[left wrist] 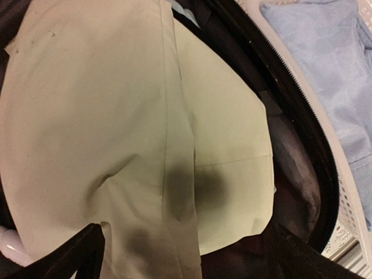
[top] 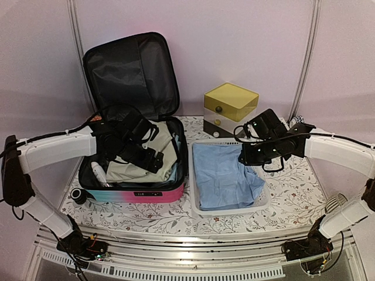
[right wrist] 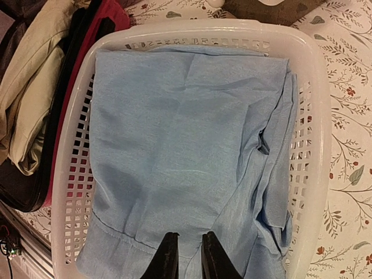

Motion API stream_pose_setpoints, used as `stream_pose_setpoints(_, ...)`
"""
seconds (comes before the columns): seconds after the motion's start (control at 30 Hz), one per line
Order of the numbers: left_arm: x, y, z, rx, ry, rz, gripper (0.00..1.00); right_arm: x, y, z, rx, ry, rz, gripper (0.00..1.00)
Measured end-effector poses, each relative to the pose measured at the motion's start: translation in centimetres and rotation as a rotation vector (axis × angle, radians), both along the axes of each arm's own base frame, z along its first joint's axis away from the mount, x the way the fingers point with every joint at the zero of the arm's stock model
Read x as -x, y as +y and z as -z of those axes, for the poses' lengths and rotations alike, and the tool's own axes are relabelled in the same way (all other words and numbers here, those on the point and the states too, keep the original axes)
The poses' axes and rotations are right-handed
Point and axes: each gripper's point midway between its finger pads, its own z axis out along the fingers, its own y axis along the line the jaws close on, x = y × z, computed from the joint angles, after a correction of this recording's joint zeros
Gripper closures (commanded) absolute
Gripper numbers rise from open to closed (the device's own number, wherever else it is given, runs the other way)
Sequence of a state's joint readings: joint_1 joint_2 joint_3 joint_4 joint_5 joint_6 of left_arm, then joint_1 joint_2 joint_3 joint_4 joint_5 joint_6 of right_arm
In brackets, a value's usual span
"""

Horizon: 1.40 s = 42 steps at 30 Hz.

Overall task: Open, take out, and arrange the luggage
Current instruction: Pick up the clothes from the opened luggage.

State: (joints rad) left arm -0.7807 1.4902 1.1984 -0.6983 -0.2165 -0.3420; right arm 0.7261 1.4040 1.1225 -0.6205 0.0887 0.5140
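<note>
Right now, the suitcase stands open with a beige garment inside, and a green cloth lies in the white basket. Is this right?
Not quite: the cloth in the white basket is light blue, not green, as the right wrist view shows. The rest holds: the suitcase stands open with a beige garment inside.

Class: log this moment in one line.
turquoise-pink hard suitcase: open, beige garment inside | white mesh basket: blue cloth | left gripper: open over garment | right gripper: over cloth
</note>
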Motion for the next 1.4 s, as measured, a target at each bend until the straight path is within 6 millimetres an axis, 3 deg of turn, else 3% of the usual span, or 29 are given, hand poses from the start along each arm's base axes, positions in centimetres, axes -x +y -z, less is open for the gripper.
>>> stream_pose_setpoints(0.43,-1.0,-1.3,5.9,-0.271,0.082,0.015,0.02,0.0,0.5,-0.1,-0.022,-0.002,-0.015,0.82)
stream_pose_setpoints(0.57,-1.3,-1.2,6.8,-0.34,0.077,-0.004,0.06,0.0,0.5,-0.1,-0.023,-0.003,-0.015,0.83)
stream_pose_setpoints(0.63,-1.4,-1.0,6.8,-0.355,0.067,-0.02,0.13,0.0,0.5,0.1,-0.022,0.0,-0.016,0.83)
stream_pose_setpoints(0.67,-1.5,-0.8,6.8,-0.358,0.064,-0.029,0.21,0.1,0.5,0.2,-0.021,0.001,-0.016,0.83)
stream_pose_setpoints(0.9,-1.6,0.1,7.0,-0.371,0.063,-0.067,0.93,0.1,0.5,0.2,-0.023,0.001,-0.017,0.83)
stream_pose_setpoints(0.93,-1.6,0.2,7.0,-0.367,0.063,-0.073,1.0,0.1,0.5,0.2,-0.023,0.002,-0.018,0.83)
stream_pose_setpoints(1.13,-1.4,0.8,5.9,-0.299,0.061,-0.067,1.0,0.2,0.7,0.2,-0.03,0.006,-0.025,0.83)
stream_pose_setpoints(1.4,-1.4,2.0,1.0,-0.104,0.041,-0.07,1.0,0.1,0.9,0.3,-0.037,0.01,-0.032,0.84)
